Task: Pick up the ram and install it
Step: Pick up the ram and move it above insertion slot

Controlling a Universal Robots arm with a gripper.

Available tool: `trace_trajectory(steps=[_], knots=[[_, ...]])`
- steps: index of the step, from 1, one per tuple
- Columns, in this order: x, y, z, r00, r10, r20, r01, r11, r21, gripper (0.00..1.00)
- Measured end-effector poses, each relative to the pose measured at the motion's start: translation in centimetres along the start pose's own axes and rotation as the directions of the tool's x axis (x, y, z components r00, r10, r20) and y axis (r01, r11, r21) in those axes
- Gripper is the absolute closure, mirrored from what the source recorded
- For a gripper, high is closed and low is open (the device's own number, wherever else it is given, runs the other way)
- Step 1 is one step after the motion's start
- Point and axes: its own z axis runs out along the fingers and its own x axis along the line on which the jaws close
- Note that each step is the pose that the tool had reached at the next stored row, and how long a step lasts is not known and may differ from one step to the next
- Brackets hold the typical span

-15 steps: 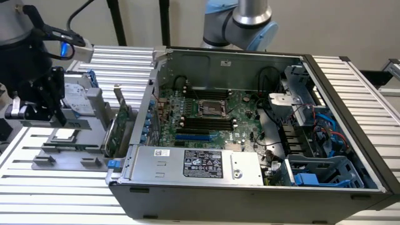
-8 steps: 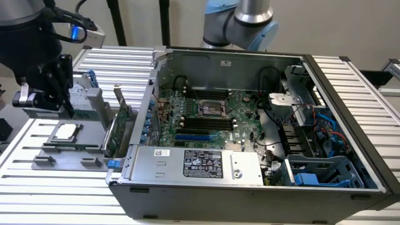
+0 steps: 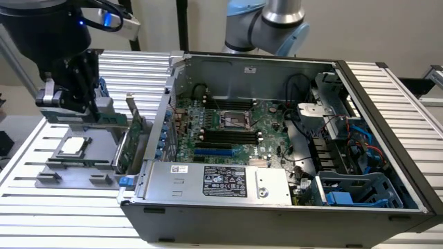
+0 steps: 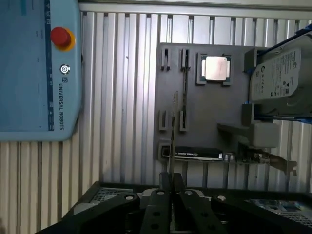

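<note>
The gripper [image 3: 68, 106] is closed on the ram [image 4: 172, 131], with its 2 fingers [image 4: 158, 202] pinching the thin stick between them. The wrist view shows the ram edge-on, as a narrow line running out from the fingertips over the grey holder [image 4: 209, 112]. That holder lies directly under the gripper on the slatted table [image 3: 41, 207], and 1 more ram stick in it runs just beside the ram's line. Also on the holder, beyond the ram, are a silver processor [image 4: 216, 68], a hard drive [image 4: 275, 80] with blue rails, and a green expansion card [image 4: 195, 153] with a metal bracket. To the exterior view's right of the gripper, close beside it, stands the open computer case [image 3: 277, 223]. Its motherboard [image 3: 207, 116] is exposed, with dark memory slots [image 3: 229, 137] near the middle. A blue teach pendant [image 4: 39, 73] with 1 red button [image 4: 61, 37] lies on the table, off the holder on the side away from the hard drive
</note>
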Motion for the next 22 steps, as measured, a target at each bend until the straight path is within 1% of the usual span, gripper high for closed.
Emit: trace_trajectory(steps=[5,12,22], knots=[[0.1,-2.26,-0.42,1.0000,0.000,0.0004,0.000,1.0000,0.0000,1.00],[0.1,-5.42,-0.73,1.0000,0.000,0.0007,0.000,1.0000,0.0000,1.00],[0.2,-9.96,-0.89,1.0000,0.000,0.0048,0.000,1.0000,0.0001,1.00]])
